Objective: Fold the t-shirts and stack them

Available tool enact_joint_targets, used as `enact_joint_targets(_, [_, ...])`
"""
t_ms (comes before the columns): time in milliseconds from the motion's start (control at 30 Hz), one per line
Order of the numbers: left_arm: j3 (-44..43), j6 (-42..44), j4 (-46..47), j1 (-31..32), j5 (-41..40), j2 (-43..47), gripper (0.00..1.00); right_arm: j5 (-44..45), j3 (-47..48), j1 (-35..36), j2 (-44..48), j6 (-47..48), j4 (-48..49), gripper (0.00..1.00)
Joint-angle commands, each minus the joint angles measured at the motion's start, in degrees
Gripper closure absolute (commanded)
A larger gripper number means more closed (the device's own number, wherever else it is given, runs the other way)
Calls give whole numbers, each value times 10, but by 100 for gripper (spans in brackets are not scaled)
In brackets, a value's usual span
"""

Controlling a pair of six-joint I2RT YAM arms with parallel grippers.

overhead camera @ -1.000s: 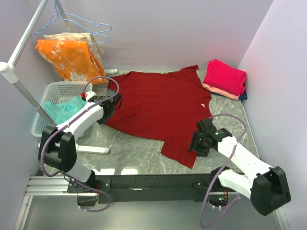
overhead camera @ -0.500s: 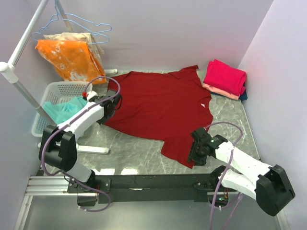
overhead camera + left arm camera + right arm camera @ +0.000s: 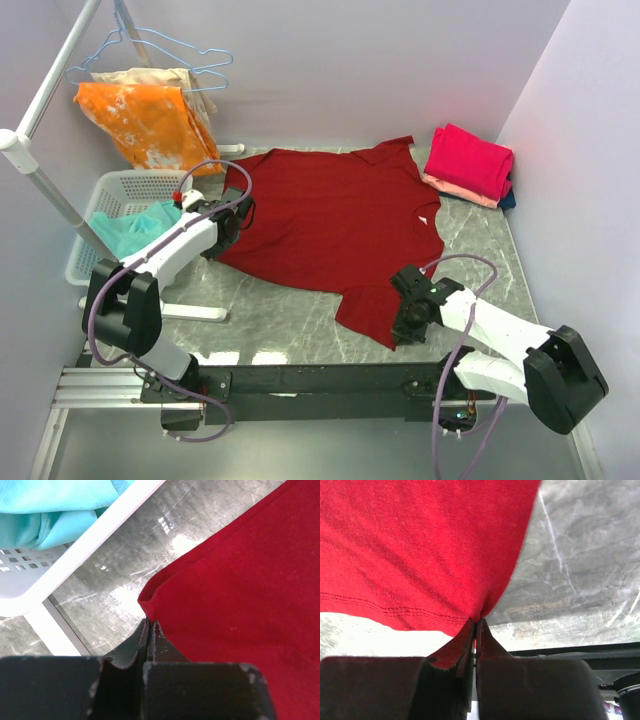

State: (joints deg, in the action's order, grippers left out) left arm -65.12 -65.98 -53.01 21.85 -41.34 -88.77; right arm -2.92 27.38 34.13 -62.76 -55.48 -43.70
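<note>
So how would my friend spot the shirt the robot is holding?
Find the grey marble table. Across its middle lies the dark red t-shirt. Unlike the folded pink stack at the far right and the teal shirt in the white basket, it alone is spread open.

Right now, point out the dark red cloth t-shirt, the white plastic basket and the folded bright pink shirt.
dark red cloth t-shirt [image 3: 330,220], top view, middle of its body
white plastic basket [image 3: 120,188], top view, far wall
folded bright pink shirt [image 3: 470,158], top view, top face
</note>
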Motion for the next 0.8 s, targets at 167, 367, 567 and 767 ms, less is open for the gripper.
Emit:
enact_joint_targets(167, [-19, 14, -7, 3, -25, 30, 99, 78, 10, 9, -2, -21, -35, 100])
enact_joint_targets(367, [-3, 8, -16, 5, -22, 56, 99, 179, 114, 8, 79, -59, -161, 100])
enact_joint_targets(567, [25, -6, -32, 17, -34, 81, 99, 247, 231, 9, 116, -77, -247, 100])
enact_joint_targets(767, [52, -23, -57, 30, -48, 70, 99, 271, 291, 9, 154, -92, -301, 100])
